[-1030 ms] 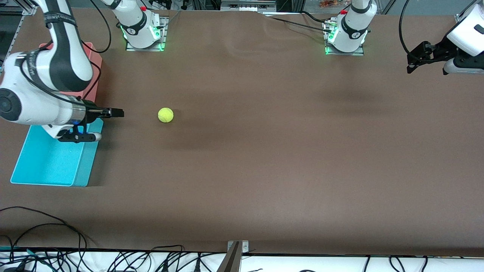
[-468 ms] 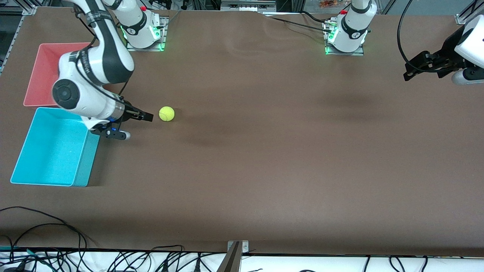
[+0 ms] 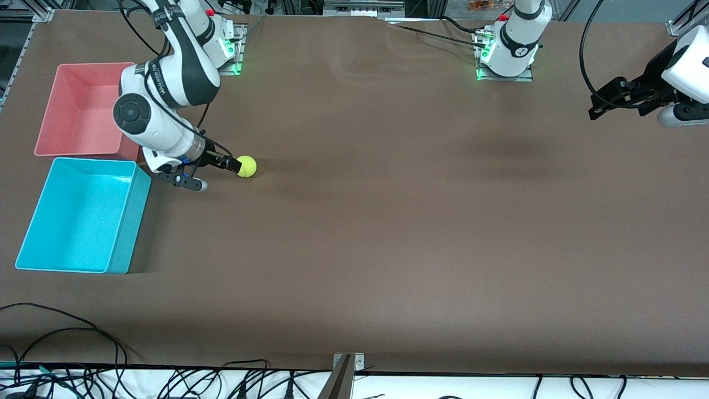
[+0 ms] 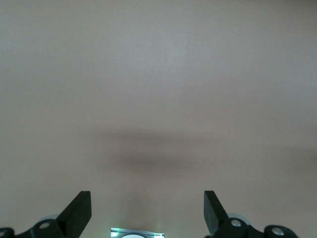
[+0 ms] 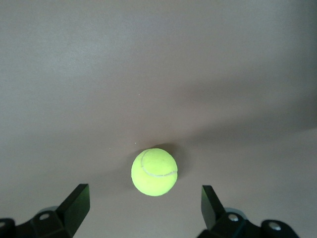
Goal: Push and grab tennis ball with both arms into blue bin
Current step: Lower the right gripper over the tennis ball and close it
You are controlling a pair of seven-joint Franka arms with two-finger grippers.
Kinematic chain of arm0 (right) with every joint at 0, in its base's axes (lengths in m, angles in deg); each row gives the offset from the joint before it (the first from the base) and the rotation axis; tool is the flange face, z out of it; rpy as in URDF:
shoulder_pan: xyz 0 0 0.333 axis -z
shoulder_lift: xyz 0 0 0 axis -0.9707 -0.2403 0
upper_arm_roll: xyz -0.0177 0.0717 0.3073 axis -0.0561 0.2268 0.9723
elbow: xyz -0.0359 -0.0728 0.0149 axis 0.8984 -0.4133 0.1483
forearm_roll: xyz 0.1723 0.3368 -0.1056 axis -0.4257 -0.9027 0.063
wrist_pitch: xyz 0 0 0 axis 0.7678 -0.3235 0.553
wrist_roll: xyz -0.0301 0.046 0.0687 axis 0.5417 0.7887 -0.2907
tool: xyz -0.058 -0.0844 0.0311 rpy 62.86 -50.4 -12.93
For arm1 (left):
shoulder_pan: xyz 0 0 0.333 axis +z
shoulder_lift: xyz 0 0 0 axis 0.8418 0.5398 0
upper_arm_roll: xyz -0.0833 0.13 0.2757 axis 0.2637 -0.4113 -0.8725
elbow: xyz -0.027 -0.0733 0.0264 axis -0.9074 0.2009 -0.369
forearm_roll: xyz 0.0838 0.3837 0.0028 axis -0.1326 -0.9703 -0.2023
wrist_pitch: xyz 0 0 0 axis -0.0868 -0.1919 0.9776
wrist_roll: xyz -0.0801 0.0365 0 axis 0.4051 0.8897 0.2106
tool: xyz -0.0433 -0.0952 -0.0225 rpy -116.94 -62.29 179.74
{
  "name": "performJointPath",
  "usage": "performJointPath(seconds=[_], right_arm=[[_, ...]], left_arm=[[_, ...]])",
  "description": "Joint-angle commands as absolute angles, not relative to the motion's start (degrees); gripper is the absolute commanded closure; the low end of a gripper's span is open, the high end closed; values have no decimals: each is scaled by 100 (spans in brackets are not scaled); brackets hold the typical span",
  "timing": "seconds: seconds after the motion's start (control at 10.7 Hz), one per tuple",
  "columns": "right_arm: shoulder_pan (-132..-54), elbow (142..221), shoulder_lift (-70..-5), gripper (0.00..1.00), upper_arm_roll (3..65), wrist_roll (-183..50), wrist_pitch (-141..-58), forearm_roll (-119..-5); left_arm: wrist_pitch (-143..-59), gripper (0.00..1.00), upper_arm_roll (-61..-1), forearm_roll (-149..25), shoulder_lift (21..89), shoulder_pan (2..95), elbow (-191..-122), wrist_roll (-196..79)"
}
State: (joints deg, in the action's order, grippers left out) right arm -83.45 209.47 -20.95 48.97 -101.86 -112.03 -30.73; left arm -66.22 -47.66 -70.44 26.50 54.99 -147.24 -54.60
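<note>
On the table: a brown surface (image 3: pixel 388 221) carries everything; my two bases stand along its edge farthest from the front camera.
Tennis ball: a small fuzzy yellow-green ball (image 3: pixel 246 166) rests on the bare brown surface toward my right arm's end of the table. My right wrist view shows its curved seam (image 5: pixel 154 172).
Right gripper: my right gripper (image 3: pixel 231 164) is still well above the table, coming down toward the ball, on the bins' side of it. My fingers are spread apart, one dark fingertip (image 5: pixel 74 203) showing on each side of the ball with a clear gap between ball and finger. Neither tip touches the ball.
Blue bin: the cyan open-top bin (image 3: pixel 33 213) sits at my right arm's end of the table, nearer the front camera than the ball and apart from it. Nothing lies in it.
Pink bin: a salmon bin (image 3: pixel 50 111) sits just beside the blue one, farther from the front camera.
Left gripper: my left gripper (image 3: pixel 598 105) hangs in the air over my left arm's end of the table, well apart from the ball. This arm waits. Its fingers (image 4: pixel 79 210) are spread wide, with only bare tabletop between them.
</note>
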Motion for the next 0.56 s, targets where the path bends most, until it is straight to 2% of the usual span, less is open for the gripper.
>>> performJointPath(seconds=[0.0, 0.47], right_arm=[[-8313, 21672, -1773, 0, 5196, -10568, -11847, -3144], [-8313, 21953, -2035, 0, 5310, -10507, -12574, -3100]], left_arm=[[-6469, 0, -4790, -6946, 2767, 5470, -14499, -5424], [-6469, 0, -4790, -6955, 2793, 5461, -14490, -5425]])
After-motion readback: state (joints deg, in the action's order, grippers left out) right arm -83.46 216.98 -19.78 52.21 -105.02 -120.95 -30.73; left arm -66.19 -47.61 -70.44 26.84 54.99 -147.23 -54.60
